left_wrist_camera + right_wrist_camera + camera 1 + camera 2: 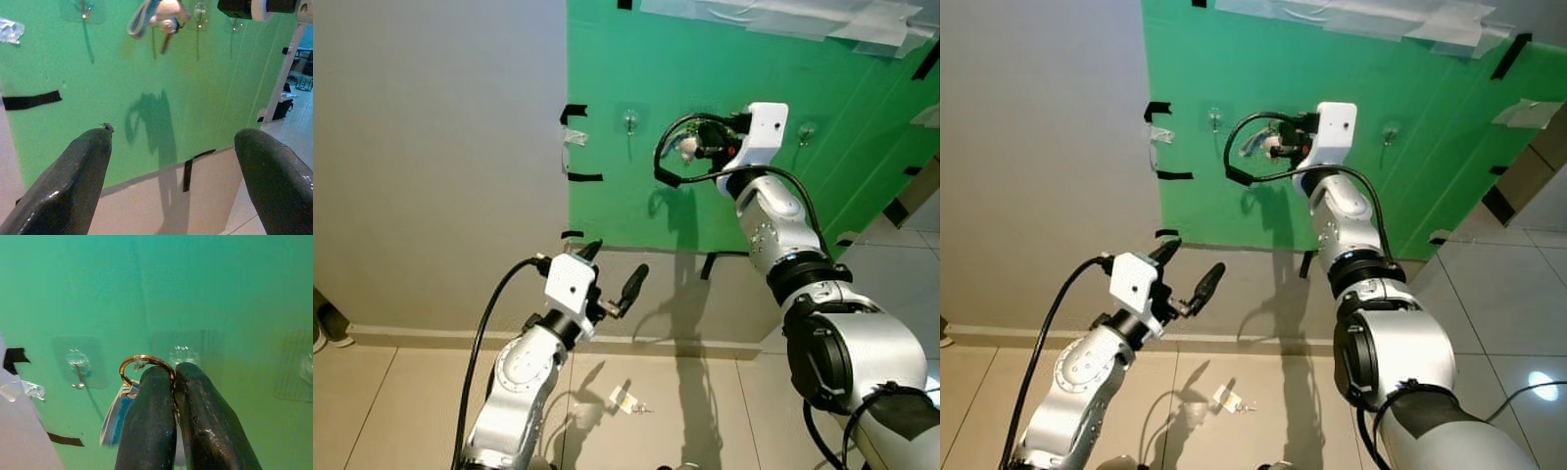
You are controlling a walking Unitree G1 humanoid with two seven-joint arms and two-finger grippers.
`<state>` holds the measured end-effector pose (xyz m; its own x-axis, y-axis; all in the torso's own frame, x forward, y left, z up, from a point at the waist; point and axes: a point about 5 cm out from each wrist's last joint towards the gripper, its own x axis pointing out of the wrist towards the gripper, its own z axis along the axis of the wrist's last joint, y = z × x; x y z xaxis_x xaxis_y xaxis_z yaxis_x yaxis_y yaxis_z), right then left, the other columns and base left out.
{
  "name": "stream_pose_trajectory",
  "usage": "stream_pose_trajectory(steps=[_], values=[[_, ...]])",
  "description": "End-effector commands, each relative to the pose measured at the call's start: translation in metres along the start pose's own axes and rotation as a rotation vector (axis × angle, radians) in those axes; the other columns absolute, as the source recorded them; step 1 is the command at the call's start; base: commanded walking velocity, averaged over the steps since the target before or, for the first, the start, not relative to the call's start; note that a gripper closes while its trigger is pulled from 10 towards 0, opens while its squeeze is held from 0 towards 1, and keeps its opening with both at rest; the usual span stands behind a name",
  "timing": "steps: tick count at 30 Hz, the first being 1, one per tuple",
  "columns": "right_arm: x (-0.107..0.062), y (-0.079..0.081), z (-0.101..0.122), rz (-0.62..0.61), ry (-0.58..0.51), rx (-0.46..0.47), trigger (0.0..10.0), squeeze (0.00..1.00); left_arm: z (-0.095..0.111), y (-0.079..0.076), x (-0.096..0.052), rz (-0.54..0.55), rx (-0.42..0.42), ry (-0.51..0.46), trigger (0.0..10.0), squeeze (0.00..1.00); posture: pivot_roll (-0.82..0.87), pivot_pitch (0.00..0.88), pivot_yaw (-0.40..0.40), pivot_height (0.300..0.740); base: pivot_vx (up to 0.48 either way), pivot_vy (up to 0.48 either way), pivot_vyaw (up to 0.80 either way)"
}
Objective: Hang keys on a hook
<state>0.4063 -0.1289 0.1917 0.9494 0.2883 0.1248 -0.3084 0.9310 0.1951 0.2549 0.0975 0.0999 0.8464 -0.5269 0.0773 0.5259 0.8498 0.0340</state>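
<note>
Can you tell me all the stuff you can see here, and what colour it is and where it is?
green sheet: one, green, stuck on the grey wall
hooks: three seen in the right wrist view, clear with a metal prong, in a row on the green sheet
key ring: one, gold-brown, pinched at the right gripper's tips just in front of the middle hook
keychain tag: one, blue and white, hanging below the ring
tape strips: several, black, along the sheet's edges
small item on floor: one, pale, on the beige tiles; too small to identify
left gripper: one, black fingers spread apart, held low near the wall
right gripper: one, black fingers pressed together on the key ring, raised at the hooks
</note>
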Motion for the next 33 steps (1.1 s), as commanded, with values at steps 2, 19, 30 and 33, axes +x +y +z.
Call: stream_pose_trajectory(steps=[2, 19, 30, 33], values=[[0.002, -0.003, 0.007, -0.020, -0.013, 0.017, 10.0, 0.00, 0.004, -0.004, 0.000, -0.009, -0.001, 0.000, 10.0, 0.00, 0.11, 0.076, -0.075, 0.740, 0.000, 0.000, 0.00], [0.002, -0.002, 0.000, 0.000, 0.026, 0.099, 10.0, 0.00, 0.006, -0.007, -0.007, 0.005, -0.011, 0.027, 10.0, 0.00, 0.12, 0.104, -0.085, 0.740, 0.000, 0.000, 0.00], [0.006, 0.003, 0.006, 0.009, 0.017, 0.060, 10.0, 0.00, 0.007, -0.005, -0.009, 0.016, -0.009, 0.034, 10.0, 0.00, 0.13, 0.103, -0.087, 0.740, 0.000, 0.000, 0.00], [0.008, 0.007, 0.006, 0.019, 0.032, 0.049, 10.0, 0.00, 0.007, -0.005, -0.008, 0.015, -0.007, 0.034, 10.0, 0.00, 0.13, 0.103, -0.087, 0.740, 0.000, 0.000, 0.00]])
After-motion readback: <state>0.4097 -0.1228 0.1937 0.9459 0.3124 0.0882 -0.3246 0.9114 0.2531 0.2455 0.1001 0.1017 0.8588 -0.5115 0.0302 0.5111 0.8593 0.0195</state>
